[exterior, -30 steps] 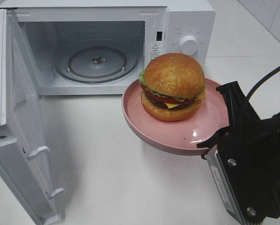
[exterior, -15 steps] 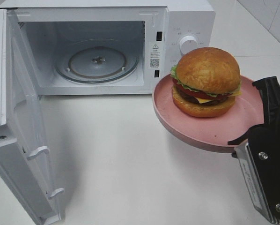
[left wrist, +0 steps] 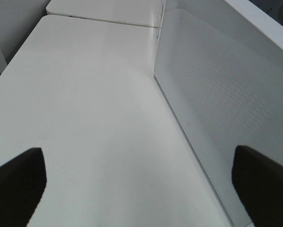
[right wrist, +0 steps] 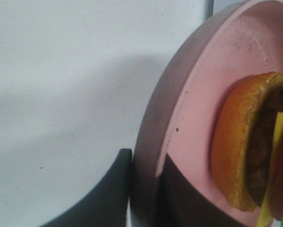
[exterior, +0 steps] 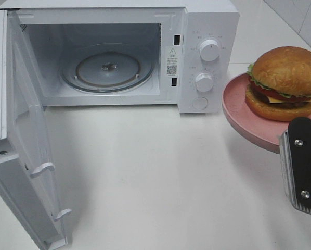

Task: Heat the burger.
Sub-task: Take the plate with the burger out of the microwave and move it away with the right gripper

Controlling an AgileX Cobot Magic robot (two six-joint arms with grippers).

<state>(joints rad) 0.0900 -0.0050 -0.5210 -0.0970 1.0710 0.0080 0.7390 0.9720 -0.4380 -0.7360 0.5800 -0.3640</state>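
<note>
Burger: you find the burger (exterior: pixel 285 83) sitting on the pink plate (exterior: pixel 238 112), held in the air off the right end of the microwave (exterior: pixel 207 31), near the table's right edge.
Right gripper: your right gripper (right wrist: pixel 146 189) is clamped on the plate's rim, one finger (right wrist: pixel 106 194) under it and one on top.
Right wrist view: only here do you see the two fingers pinching the rim; the high view shows just the black gripper body below the plate.
Left gripper: your left gripper (left wrist: pixel 141 184) has its jaws wide apart, with nothing between them.
Left wrist view: it alone shows you the outer face of the open door (left wrist: pixel 217 104), close beside the gripper.
Microwave: door (exterior: pixel 20 156) swung fully out at the table's left edge; glass turntable (exterior: pixel 107 67) bare.
Open room: you have bare white table (exterior: pixel 155 172) in front of the microwave's opening.
</note>
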